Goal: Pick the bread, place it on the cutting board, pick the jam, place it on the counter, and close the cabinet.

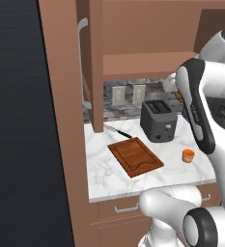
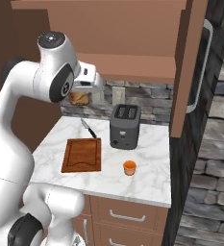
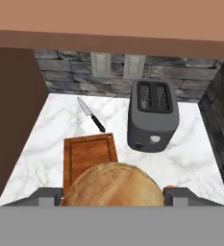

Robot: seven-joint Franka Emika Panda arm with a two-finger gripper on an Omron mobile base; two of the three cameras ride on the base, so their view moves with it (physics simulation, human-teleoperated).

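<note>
Hand view: bread (image 3: 112, 185) between gripper (image 3: 111, 196) fingers (aloft).

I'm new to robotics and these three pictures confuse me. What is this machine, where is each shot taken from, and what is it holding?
It is a white robot arm on a driving base in a simulated kitchen. Two pictures look over it from behind, on its left and right. The third looks along its gripper, whose jaws are shut on the bread, held up above the counter. On the counter lie a cutting board, a knife, a toaster and the orange jam. The cabinet door stands open.
</note>
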